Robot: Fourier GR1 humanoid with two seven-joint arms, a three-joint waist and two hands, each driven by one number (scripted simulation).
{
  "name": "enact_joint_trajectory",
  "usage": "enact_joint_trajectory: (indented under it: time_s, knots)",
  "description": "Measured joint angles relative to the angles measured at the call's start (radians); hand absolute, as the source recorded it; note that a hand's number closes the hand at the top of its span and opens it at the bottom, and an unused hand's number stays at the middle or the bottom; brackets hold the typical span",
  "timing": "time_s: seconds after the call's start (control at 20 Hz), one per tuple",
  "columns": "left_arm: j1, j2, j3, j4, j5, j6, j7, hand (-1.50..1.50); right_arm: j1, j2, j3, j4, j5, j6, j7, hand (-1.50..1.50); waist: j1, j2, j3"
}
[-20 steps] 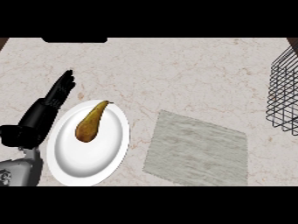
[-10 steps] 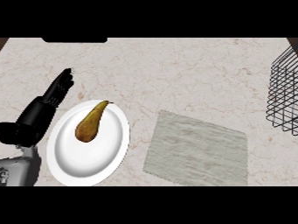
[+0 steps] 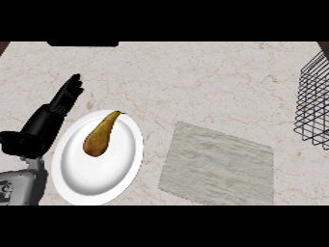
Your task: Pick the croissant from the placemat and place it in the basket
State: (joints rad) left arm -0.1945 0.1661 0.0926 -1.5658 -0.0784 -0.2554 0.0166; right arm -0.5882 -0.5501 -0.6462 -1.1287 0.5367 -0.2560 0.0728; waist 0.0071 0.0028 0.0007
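Comparing this moment with the last second of feed, I find next to nothing changed. At the far left, my left hand (image 3: 44,124) sits where it was, beside the white plate (image 3: 99,179). Its fingers are straight, pointing away from me across the bench (image 3: 195,77), and it has hold of nothing. If it has drifted at all, the shift is too slight for me to call.

On the plate lies a yellow-brown, pear-shaped item (image 3: 99,136), thick end toward me and thin tip away, in the same spot as before. It is the only food I can see. It looks more like a pear than a croissant to me, and it rests on the plate, not the mat.

Moving right, the grey placemat (image 3: 220,166) lies flat just beside the plate with nothing on it. At the right edge the wire basket (image 3: 323,106) is only partly in view. I see nothing inside the part that shows, and the rest is cut off. My right hand does not show at all.

With everything holding still, I can't place how far the job has got. A bare mat would suit a croissant already moved as well as one that never lay there.
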Motion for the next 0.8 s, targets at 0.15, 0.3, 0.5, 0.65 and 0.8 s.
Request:
enact_joint_trajectory:
  time_s: [0.15, 0.3, 0.5, 0.65, 0.8]
  knots:
    - [0.011, -0.001, -0.001, 0.002, -0.006, 0.001, -0.014, 0.00, -0.025, -0.040, -0.001, 0.088, -0.030, -0.022, -0.053, -1.50, 0.000, -0.001, 0.000]
    - [0.003, -0.008, -0.008, -0.017, -0.009, 0.006, 0.016, 0.00, -0.033, -0.065, 0.010, 0.152, -0.054, -0.039, -0.110, -1.50, 0.000, -0.001, 0.000]
    - [0.007, -0.008, -0.011, -0.024, -0.013, 0.005, 0.013, 0.00, -0.076, -0.106, 0.014, 0.223, -0.098, -0.036, -0.169, -1.50, 0.002, -0.001, 0.000]
    - [0.019, -0.015, -0.016, -0.030, -0.019, 0.010, 0.010, 0.00, -0.102, -0.125, -0.009, 0.228, -0.160, -0.005, -0.173, -1.50, 0.000, -0.002, 0.000]
    - [0.022, -0.017, -0.015, -0.019, -0.021, 0.011, 0.001, 0.00, -0.118, -0.139, -0.036, 0.218, -0.215, 0.008, -0.143, -1.50, -0.004, -0.003, -0.001]
